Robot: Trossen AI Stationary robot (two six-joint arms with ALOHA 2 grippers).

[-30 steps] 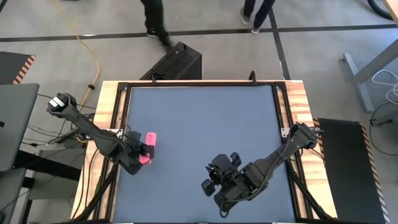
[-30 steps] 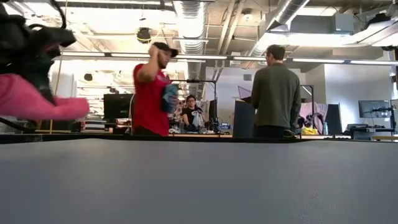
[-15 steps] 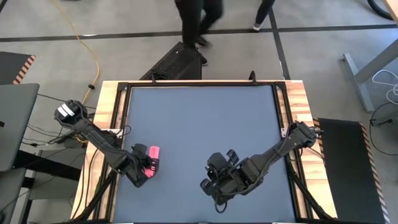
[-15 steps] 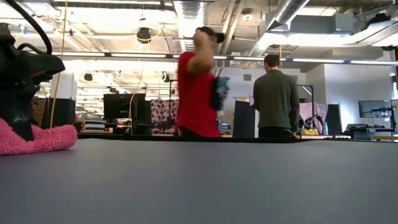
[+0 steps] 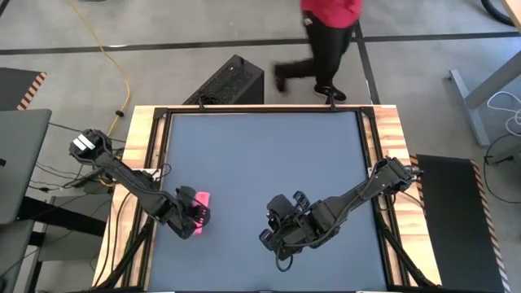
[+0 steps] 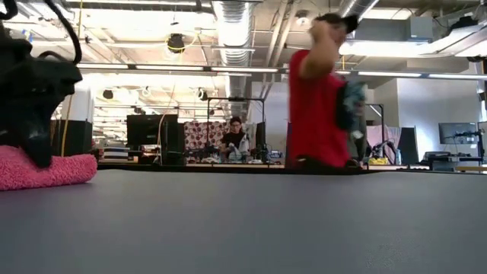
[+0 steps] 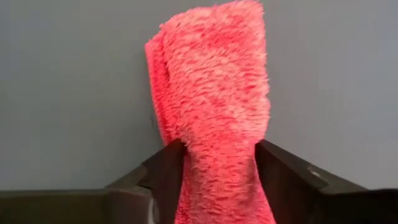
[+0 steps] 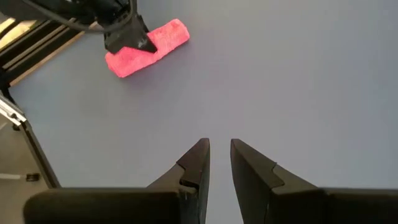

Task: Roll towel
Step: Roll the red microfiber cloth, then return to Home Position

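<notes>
A: High view. The towel (image 5: pixel 200 213) shows pink at lower left of the frame, on the grey table (image 5: pixel 260 146), mostly covered by the left gripper (image 5: pixel 194 220). The right gripper (image 5: pixel 273 230) sits at lower centre, well apart from it. A person in red (image 5: pixel 326 32) is at the top edge.

B: Low view gives the profile: the towel (image 6: pixel 46 169) is a low fuzzy roll lying on the mat at far left, the dark left gripper (image 6: pixel 34 99) standing on top of it. The person in red (image 6: pixel 323 99) is blurred, right of centre.

A: Left wrist view gives the grip. Coarse, shaggy pile; the towel (image 7: pixel 214 118) is a thick folded bundle running up mid-frame, its near end between two black fingers (image 7: pixel 168 177), which are opening.

B: Right wrist view: the towel (image 8: pixel 149 48) at upper left is a short stubby cylinder under the left gripper (image 8: pixel 127 34). The right gripper (image 8: pixel 219 152) at the bottom holds nothing, a narrow gap between its tips.
</notes>
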